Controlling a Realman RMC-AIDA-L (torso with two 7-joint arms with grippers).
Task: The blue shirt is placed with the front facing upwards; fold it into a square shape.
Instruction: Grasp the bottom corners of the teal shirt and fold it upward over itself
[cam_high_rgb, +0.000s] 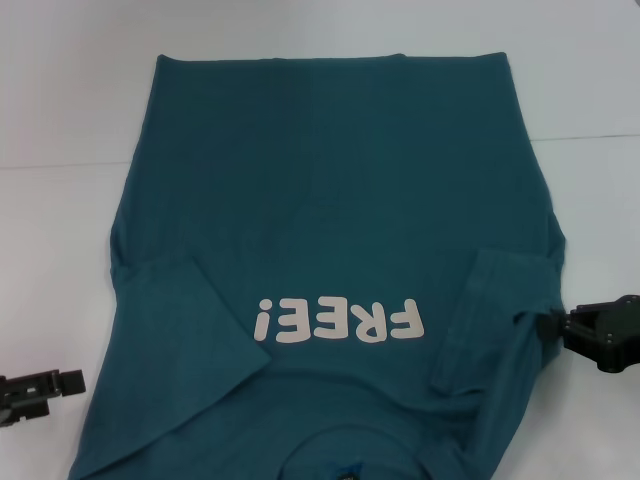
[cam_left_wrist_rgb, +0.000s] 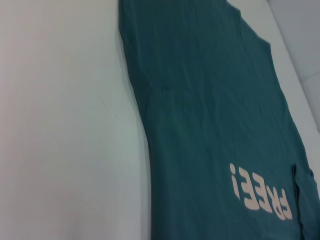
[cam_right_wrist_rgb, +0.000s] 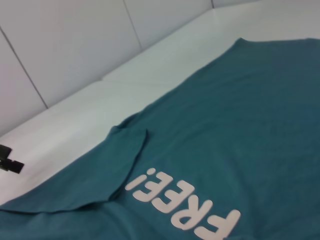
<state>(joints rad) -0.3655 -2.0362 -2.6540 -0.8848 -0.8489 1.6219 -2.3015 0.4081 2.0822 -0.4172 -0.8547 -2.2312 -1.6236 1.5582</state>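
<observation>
Touching blue shirt (cam_high_rgb: 330, 190) (head view): right end effector (cam_high_rgb: 548, 326)

Head view looks forward and down over the blue shirt (cam_high_rgb: 330, 190), collar end nearest. Left wrist view sits close above the shirt's left edge, facing along it toward the hem. Right wrist view, low and close, faces across the shirt. All three share the "FREE!" lettering (cam_high_rgb: 338, 322).

White "FREE!" lettering (cam_high_rgb: 338, 322) stands on the blue shirt (cam_high_rgb: 330, 170).
</observation>
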